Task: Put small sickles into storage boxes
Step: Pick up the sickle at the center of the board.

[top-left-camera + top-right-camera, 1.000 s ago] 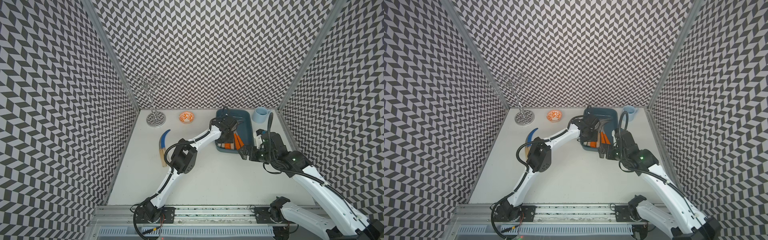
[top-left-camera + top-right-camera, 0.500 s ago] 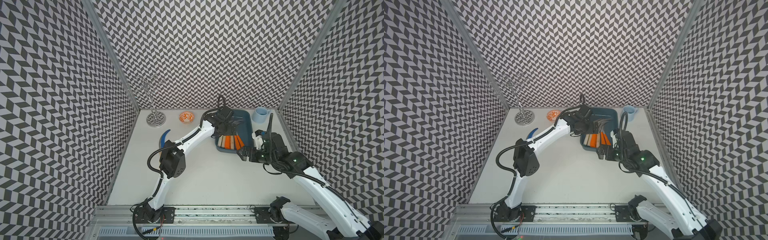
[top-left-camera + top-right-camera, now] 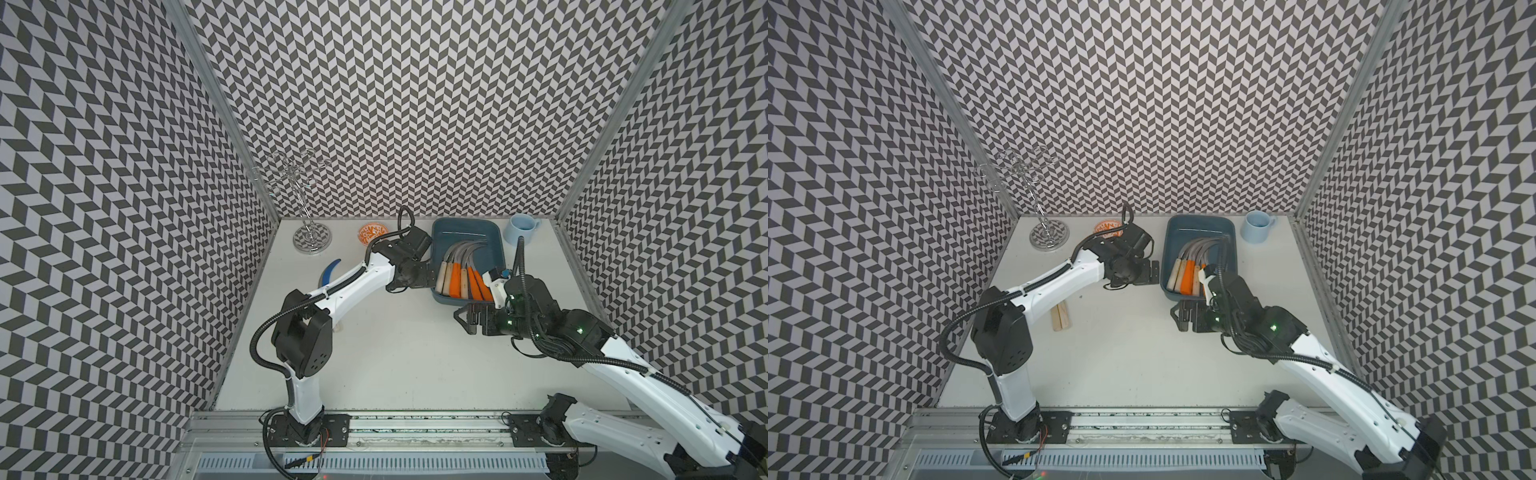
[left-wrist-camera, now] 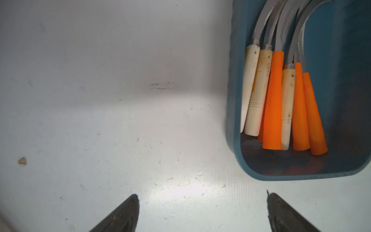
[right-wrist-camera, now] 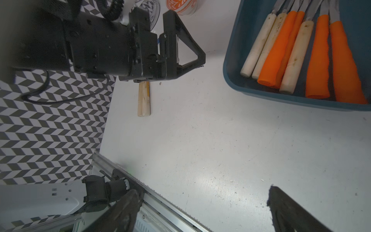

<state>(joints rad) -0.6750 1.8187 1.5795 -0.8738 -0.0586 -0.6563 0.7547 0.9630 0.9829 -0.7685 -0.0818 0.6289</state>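
Empty left claw (image 4: 201,197) spread wide just beside the teal tray (image 3: 467,222), right claw (image 5: 202,192) gaping too, nothing held, seven sickles (image 3: 457,274) side by side inside the tray, two sickles out on the tabletop (image 3: 395,353), partly under the left arm (image 3: 357,282).

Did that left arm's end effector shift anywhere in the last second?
Yes. The left end effector has backed off from above the teal tray and now sits open beside its wall, over the table.
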